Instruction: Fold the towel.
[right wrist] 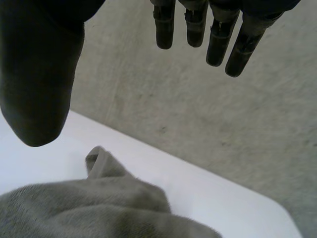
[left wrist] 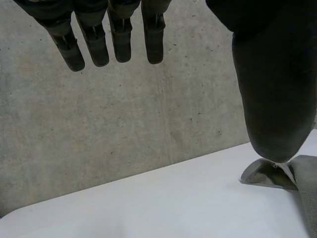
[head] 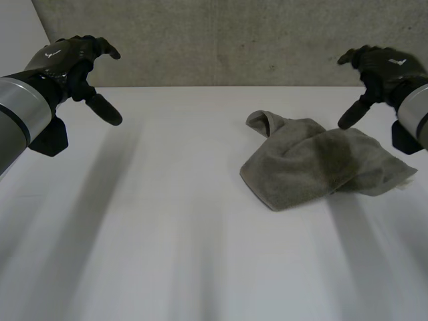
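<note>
Lying on the right half of the white desk (head: pixel 167 254), the grey towel (head: pixel 314 164) is farther from the head camera than the hands. It is rumpled and loosely doubled over itself, not flat, and one corner at its far left side curls up into a small loop. A little nearer, the right hand (head: pixel 381 67) hangs in the air above the far right edge of the towel and does not touch it. In the right wrist view its fingers (right wrist: pixel 215 34) are straight and spread, the thumb stands well apart from them, and nothing is between them. At about the same depth, on the other side of the desk, the left hand (head: pixel 73 60) hovers well apart from the towel, also with straight, relaxed fingers (left wrist: pixel 119 39) and the thumb held away, holding nothing. Behind both hands, beyond the far edge of the desk, stands a grey concrete wall (head: pixel 221 40).
</note>
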